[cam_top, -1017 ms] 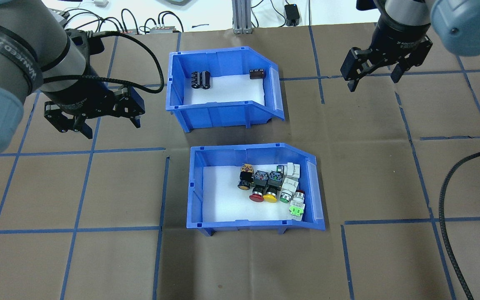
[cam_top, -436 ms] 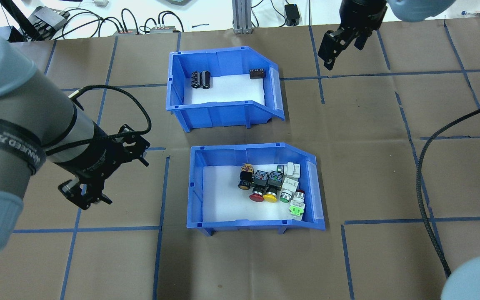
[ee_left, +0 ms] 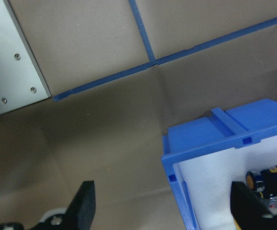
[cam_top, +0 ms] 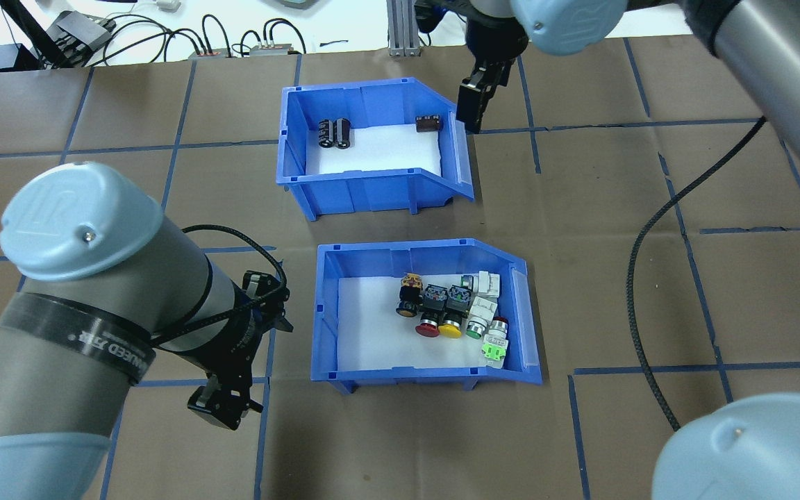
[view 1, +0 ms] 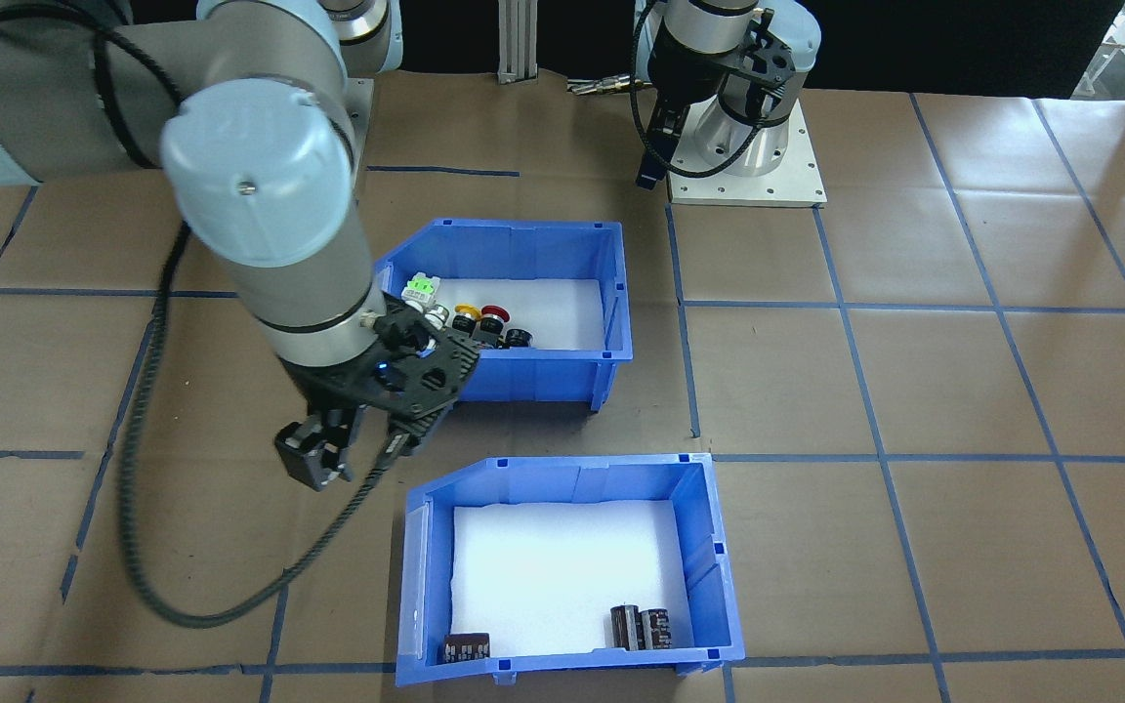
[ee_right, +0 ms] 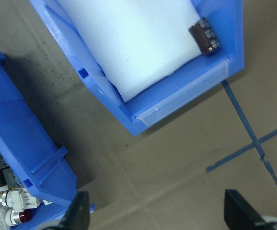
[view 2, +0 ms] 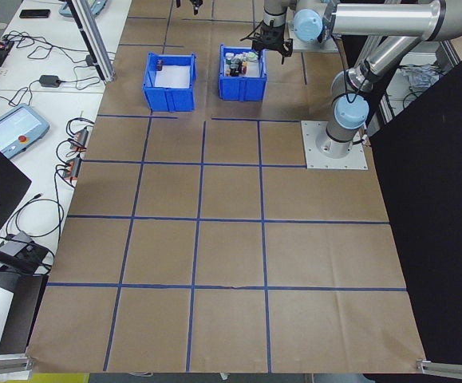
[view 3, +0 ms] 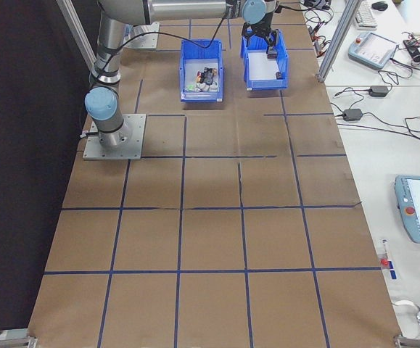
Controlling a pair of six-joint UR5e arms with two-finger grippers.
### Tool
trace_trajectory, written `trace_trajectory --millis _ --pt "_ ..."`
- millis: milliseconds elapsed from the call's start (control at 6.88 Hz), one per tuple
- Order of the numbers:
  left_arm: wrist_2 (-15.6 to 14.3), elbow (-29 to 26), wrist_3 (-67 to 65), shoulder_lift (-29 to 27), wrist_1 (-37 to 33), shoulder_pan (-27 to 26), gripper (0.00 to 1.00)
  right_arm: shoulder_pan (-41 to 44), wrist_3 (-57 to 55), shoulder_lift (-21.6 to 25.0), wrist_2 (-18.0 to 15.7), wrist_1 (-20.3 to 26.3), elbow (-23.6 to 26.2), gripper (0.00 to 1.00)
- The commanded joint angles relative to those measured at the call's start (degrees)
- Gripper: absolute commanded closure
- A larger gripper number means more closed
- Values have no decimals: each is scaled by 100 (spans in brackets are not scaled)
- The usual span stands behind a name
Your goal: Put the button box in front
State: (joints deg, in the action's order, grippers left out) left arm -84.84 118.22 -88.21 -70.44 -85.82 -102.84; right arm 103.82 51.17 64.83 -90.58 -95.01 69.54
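Observation:
The button box point(cam_top: 400, 373) is the blue bin closer to the robot, with white foam and a cluster of red, yellow, green and black push buttons point(cam_top: 452, 312) near its sloped end. The front view shows the button box point(view 1: 543, 376) as the upper bin. My left gripper point(cam_top: 223, 408) hangs open just left of its left wall; the left wrist view has the left gripper point(ee_left: 164, 211) over bare paper beside the box's corner. My right gripper point(cam_top: 471, 111) is open above the far bin's sloped end, empty, and the right gripper point(ee_right: 157, 215) sees both bins below.
A second blue bin point(cam_top: 365, 191) with a few dark cylinders point(cam_top: 334, 133) stands farther from the robot. Cables and devices point(cam_top: 233, 42) line the far edge. The left arm's base plate point(view 1: 748, 176) lies past the button box. A black cable point(cam_top: 650, 278) loops on the right.
My left gripper has swung from beside the far bin toward the robot, down beside the button box. My right gripper has moved left to the far bin's sloped end. Both bins are unmoved.

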Motion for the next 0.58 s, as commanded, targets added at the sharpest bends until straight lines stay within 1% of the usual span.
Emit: trace_trajectory --millis 0,145,291,436 --pt "11 35 -1097 -591 615 -751 0 681 777 -391 -38 -348 -28 0" --pt "2 35 -1676 -986 1411 -1085 0 806 980 -514 -21 -569 -28 0" --pt "2 35 -2256 -1337 1793 -1280 0 964 1130 -637 -30 -745 -28 0" --pt "-24 26 -2288 -1524 1832 -1360 0 1130 1149 -813 -65 -1165 -54 0"
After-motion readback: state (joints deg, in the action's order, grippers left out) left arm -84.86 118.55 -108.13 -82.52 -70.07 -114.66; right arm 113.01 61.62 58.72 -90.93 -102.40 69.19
